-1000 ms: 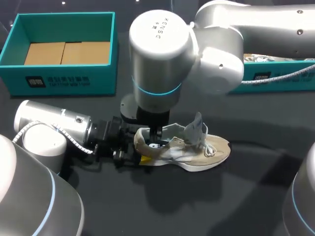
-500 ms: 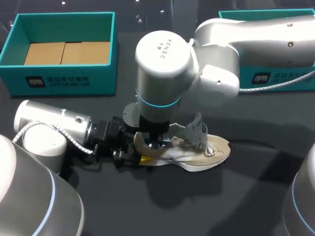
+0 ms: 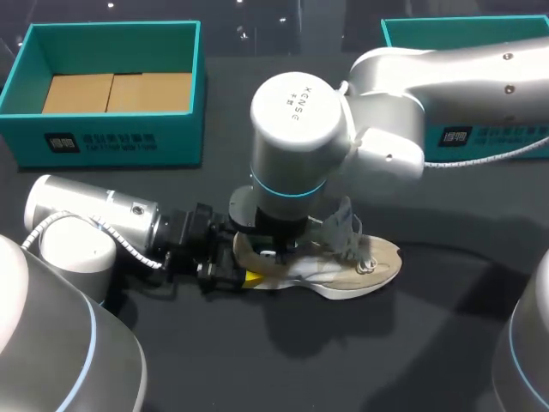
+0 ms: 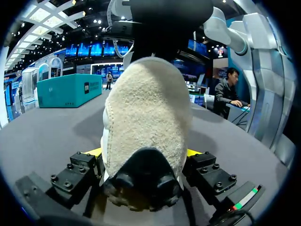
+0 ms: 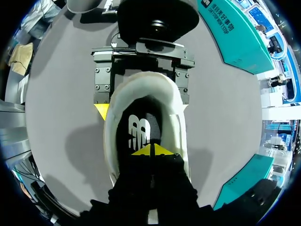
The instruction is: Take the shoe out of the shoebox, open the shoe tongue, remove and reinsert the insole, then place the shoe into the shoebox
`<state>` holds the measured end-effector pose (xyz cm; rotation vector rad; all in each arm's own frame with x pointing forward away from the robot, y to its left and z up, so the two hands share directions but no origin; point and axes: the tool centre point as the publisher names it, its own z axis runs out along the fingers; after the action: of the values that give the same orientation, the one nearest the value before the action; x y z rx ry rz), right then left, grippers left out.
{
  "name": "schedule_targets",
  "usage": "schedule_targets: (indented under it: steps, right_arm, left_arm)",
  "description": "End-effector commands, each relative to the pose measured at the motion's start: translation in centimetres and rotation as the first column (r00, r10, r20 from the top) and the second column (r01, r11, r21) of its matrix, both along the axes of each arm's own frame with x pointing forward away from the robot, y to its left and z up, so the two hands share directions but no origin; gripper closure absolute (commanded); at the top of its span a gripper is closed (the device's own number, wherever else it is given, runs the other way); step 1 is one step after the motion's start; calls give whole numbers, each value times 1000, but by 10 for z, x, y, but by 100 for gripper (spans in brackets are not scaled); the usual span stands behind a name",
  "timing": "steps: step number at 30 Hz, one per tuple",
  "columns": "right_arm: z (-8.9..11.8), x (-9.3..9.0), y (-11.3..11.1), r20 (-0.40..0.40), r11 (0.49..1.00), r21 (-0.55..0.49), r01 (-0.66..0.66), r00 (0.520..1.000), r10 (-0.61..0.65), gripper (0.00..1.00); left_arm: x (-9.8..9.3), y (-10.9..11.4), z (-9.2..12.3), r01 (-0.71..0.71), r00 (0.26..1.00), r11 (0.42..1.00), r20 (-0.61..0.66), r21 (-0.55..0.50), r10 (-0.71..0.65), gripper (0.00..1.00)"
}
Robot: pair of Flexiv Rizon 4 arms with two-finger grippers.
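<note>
A beige and white shoe [image 3: 347, 262] lies on its sole on the dark table, toe toward the right, tongue [image 3: 343, 221] pulled up. My left gripper [image 3: 244, 273] lies low at the heel, its yellow-tipped fingers [image 4: 94, 151] pressed on both sides of the heel [image 4: 148, 117]. My right gripper [image 3: 273, 251] points straight down into the shoe's mouth. In the right wrist view its two yellow tips [image 5: 151, 150] are together, right over the dark insole [image 5: 138, 132] with a white logo. The left gripper's finger [image 5: 101, 111] shows beside the heel there.
A teal shoebox [image 3: 103, 137] with a cardboard floor stands open at the back left. A second teal box [image 3: 480, 136] stands at the back right, partly behind my right arm. The bulky right wrist [image 3: 300, 129] hangs over the shoe's rear half.
My right arm has shifted right and lower, bringing its shut gripper deeper into the shoe's mouth. The left arm and the shoe have stayed put.
</note>
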<state>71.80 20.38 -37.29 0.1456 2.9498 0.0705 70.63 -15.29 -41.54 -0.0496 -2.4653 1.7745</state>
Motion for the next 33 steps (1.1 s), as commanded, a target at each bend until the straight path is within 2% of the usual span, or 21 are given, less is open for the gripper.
schedule_targets:
  steps: [1,10,17,24,29,33]
  right_arm:
    - [-1,1,-9,-2,1000,-4,13,1000,-13,100]
    - [-8,4,-27,-11,998,-7,56,998,-56,100]
    - [-15,4,-36,-35,997,-18,80,996,-81,77]
    - [-24,2,-40,-73,996,-20,90,993,-91,71]
    - [-32,3,-38,-110,997,-24,79,991,-82,62]
    - [-37,3,-34,-135,998,-14,61,989,-62,60]
  left_arm:
    - [-3,3,-2,-2,1000,1000,1,0,2,100]
    - [-3,3,-2,-2,1000,1000,1,0,2,100]
    - [-3,3,-2,-2,1000,1000,1,0,2,100]
    - [-3,3,-2,-2,1000,1000,1,0,2,100]
    - [-3,3,-2,-2,1000,1000,1,0,2,100]
    - [-3,3,-2,-2,1000,1000,1,0,2,100]
